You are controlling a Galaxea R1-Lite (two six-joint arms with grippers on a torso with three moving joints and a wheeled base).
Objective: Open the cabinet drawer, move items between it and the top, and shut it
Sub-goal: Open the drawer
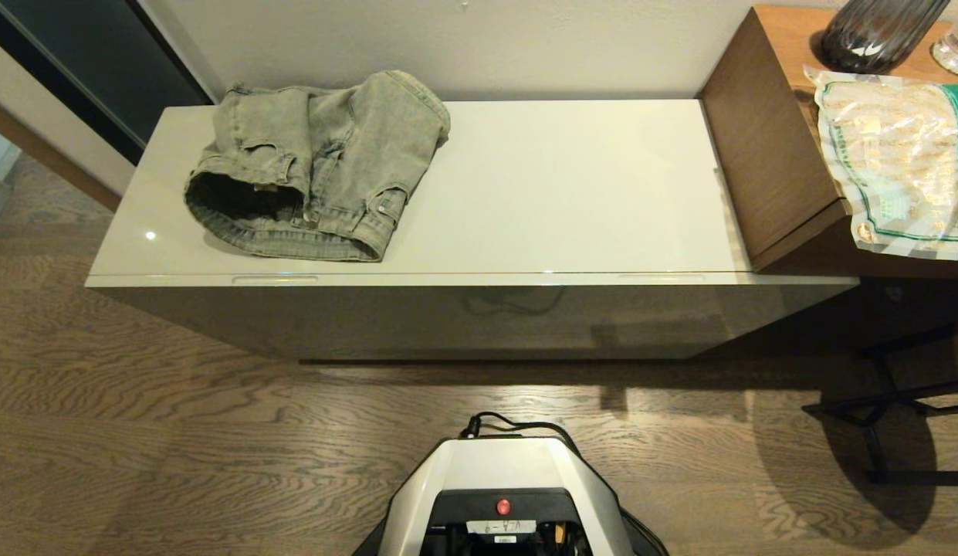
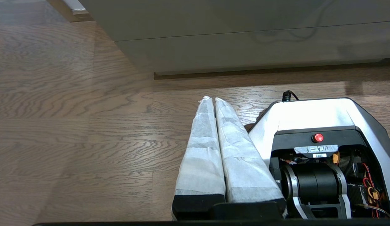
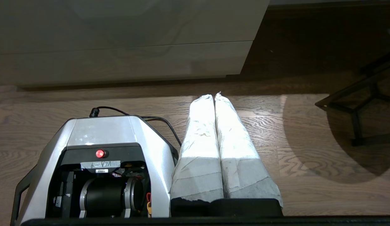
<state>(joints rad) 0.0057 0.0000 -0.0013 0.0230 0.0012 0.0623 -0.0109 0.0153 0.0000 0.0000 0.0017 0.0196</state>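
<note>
We see the folded denim garment point(image 1: 316, 166) lying on the left part of the top point(image 1: 556, 185), the long glossy cream-white surface of the low cabinet. The denim is a faded grey-green, rumpled into a rough bundle with a thick hemmed opening turned toward the front edge, belt loops and seams showing, and one pale button near its front right corner. It sits wholly on the panel, well apart from the brown wooden desk point(image 1: 764, 154) that butts against the cabinet's right end, where a green-printed crinkly bag point(image 1: 895, 154) lies beside a dark ribbed vase point(image 1: 880, 31). The cabinet drawer point(image 1: 479, 316) is closed, its mirror-like front flush under the top and reflecting the wooden floor point(image 1: 177, 432). We see no slippers in any view. Neither arm shows in the head view; only the robot's base point(image 1: 509, 494) appears at the bottom centre, facing the cabinet. Our left gripper point(image 2: 212, 99) hangs low beside the base, above the floor, short of the drawer front, and its white-wrapped fingers point(image 2: 201, 150) are pressed together with nothing between them. Our right gripper point(image 3: 214, 95) hangs the same way on the other side of the base, its wrapped fingers point(image 3: 235, 147) likewise together and empty.
</note>
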